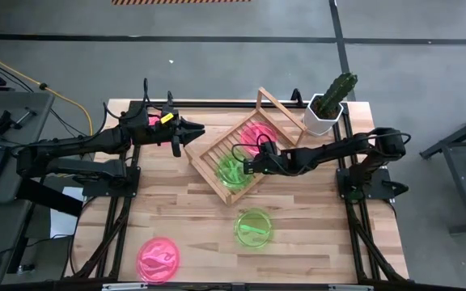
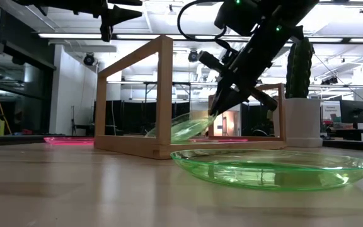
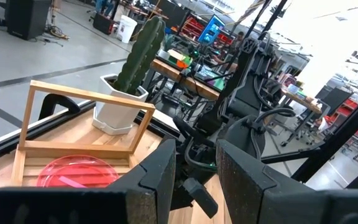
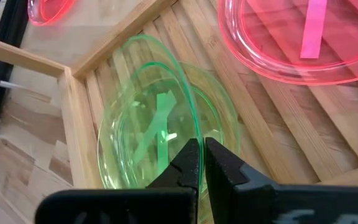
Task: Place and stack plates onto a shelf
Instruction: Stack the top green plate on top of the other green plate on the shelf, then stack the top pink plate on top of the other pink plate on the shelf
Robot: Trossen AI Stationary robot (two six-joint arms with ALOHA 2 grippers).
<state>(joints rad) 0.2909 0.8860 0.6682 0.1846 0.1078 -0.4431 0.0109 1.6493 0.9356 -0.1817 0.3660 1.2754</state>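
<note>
The wooden rack [image 1: 237, 153] sits slantwise at the table's middle, far side. A pink plate [image 1: 257, 136] lies flat in it toward its taller frame end. At its near end lie two green plates: one flat [image 4: 222, 118] and one tilted on top [image 4: 142, 124], on whose rim my right gripper [image 4: 201, 158] is shut. Another green plate [image 1: 254, 228] and a pink one [image 1: 158, 259] rest on the table nearer the front. A further pink plate [image 1: 149, 121] shows under my left arm. My left gripper [image 1: 186, 133] hangs open above the table, left of the rack, holding nothing. My right gripper pinches the upper green plate's raised rim [image 4: 194, 134] between its two fingers, coming slanting down from the table's right side. The plate is tilted [image 2: 181, 126]: the held edge is up, and its opposite edge rests low in the rack on the other green plate.
A white pot with a cactus [image 1: 330, 109] stands at the table's far right corner, just beyond the rack's tall frame [image 2: 162, 94]. Bare wood lies between the rack and the two plates at the front.
</note>
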